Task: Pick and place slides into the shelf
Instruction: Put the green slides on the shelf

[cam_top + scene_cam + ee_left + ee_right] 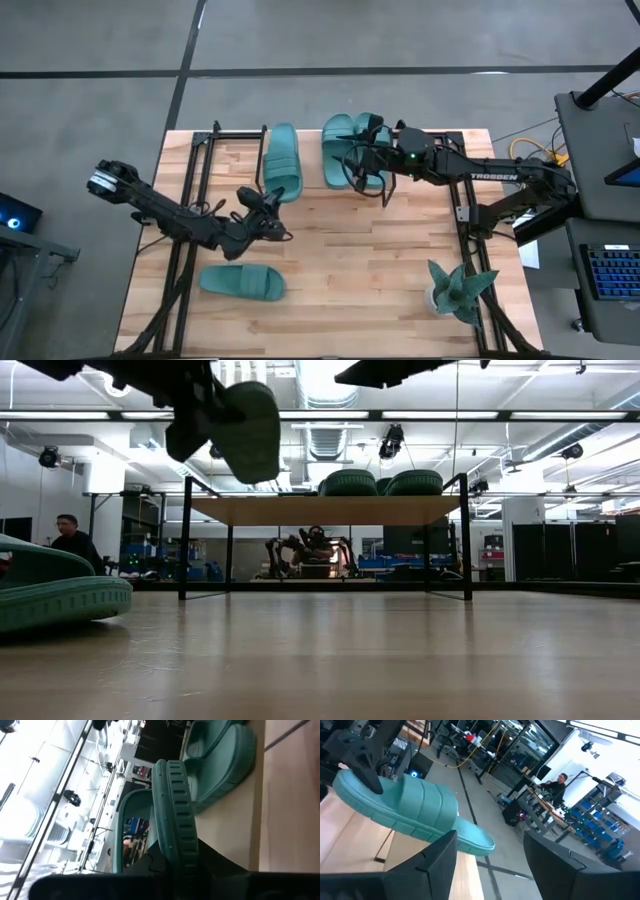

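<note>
My left gripper is shut on a teal slide, held in the air left of the table's middle; the low view shows it above the level of the shelf's top board. Two more slides rest sole-down on the shelf, a light-wood board on thin black legs at the far side. My right gripper hovers open over these two with nothing between its fingers. Another slide lies on the table at the near left. My left gripper pinches the slide's near end between its two fingers, one finger on each side of the sole's ribbed rim. The fingers come level from the table's near left and lie along the slide. The slide sticks out toward the far edge, rolled partly onto its side, clear of table and shelf.
A teal spiky plant stands at the near right of the table. Black frames run along both sides. Bare tabletop lies between the arms. A person is in the room beyond the table.
</note>
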Robot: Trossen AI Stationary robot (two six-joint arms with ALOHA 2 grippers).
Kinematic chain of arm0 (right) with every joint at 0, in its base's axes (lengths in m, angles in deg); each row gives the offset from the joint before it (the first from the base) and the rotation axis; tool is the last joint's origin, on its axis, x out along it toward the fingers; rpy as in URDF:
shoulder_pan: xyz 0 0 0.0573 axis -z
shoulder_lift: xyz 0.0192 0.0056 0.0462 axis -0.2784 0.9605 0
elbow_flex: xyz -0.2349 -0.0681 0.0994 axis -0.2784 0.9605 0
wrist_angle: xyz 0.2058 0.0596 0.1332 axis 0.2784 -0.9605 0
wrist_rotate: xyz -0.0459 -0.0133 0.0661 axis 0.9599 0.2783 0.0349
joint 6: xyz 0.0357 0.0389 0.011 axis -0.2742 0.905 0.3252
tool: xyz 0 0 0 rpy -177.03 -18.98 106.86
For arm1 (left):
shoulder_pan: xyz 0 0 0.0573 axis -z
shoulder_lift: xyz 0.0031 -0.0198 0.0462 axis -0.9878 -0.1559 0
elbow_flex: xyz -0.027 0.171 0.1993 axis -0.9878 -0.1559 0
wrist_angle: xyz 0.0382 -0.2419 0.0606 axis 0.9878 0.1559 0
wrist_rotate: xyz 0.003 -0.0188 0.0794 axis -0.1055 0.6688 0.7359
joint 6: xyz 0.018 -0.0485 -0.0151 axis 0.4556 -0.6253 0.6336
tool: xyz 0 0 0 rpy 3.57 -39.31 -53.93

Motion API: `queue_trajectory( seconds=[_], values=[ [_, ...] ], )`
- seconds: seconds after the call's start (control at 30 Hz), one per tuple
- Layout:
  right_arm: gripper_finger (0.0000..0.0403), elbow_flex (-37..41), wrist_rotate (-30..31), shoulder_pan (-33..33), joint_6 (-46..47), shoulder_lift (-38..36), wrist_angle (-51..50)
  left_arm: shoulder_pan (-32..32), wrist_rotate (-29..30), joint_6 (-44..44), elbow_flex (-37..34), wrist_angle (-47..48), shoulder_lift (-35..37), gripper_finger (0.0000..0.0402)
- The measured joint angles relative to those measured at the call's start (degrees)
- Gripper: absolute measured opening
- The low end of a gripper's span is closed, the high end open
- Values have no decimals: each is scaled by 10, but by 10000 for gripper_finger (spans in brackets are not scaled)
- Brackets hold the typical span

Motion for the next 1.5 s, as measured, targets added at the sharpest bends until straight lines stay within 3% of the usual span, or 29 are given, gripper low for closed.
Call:
queue_trajectory(
  seconds=[0.2,0.7,1.17,1.5],
  values=[
    [219,0,0,0,2,0,-2,-26,-80,28,-17,1,3,19],
    [219,0,1,0,5,5,-10,-52,-69,22,-77,1,2,19],
    [219,0,1,0,9,5,-22,-52,-81,-53,-124,26,-1,20],
    [219,0,1,0,13,5,-25,-52,-77,-105,-124,26,4,128]
  ],
)
